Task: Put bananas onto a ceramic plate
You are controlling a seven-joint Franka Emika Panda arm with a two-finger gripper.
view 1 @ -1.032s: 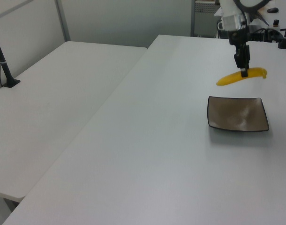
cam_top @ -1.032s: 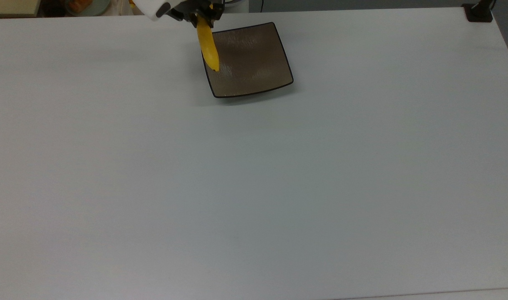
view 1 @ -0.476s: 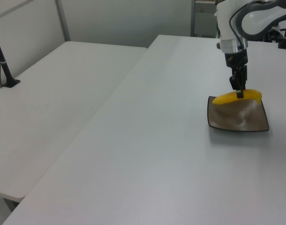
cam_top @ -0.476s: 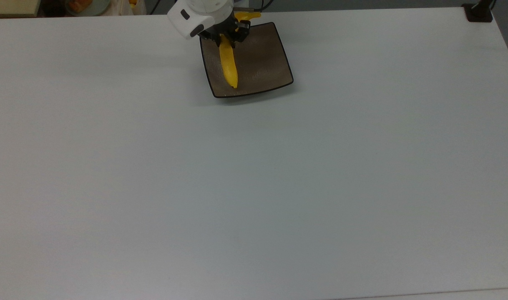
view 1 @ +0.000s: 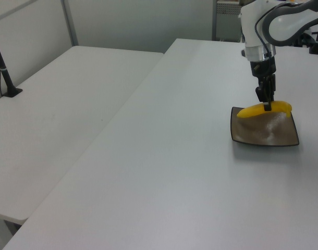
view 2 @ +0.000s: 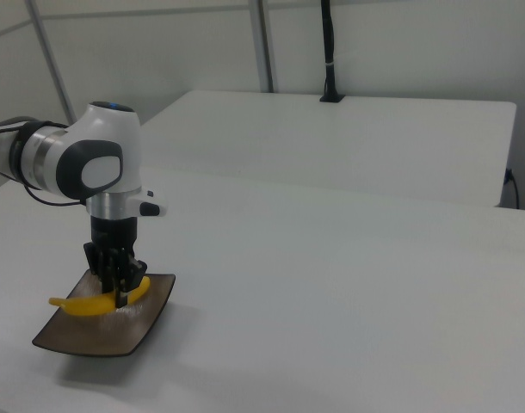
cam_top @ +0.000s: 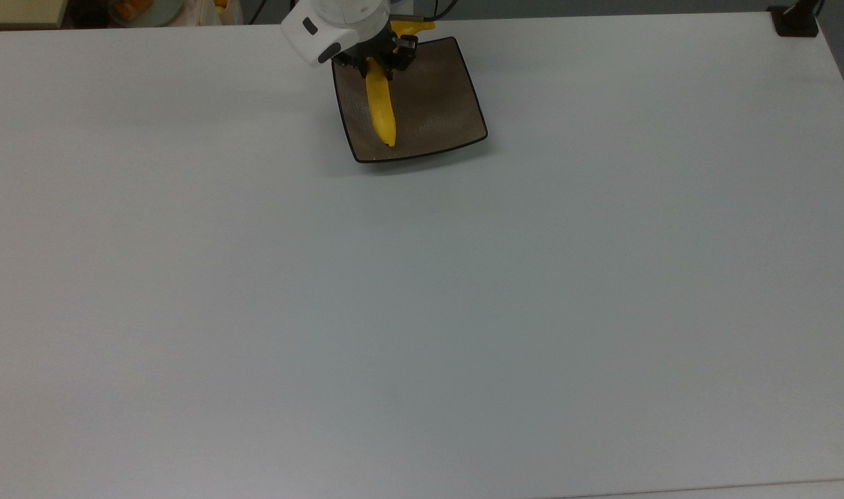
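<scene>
In the top view, the jaws of the gripper (cam_top: 379, 64) pinch 1 banana (cam_top: 381, 111) around its middle; it lies along the top view's left half of the ceramic plate (cam_top: 436, 104), on the white worktop (cam_top: 422, 312).

From my station I can read no text, label, brand, number or sign on anything in these three camera views.
</scene>
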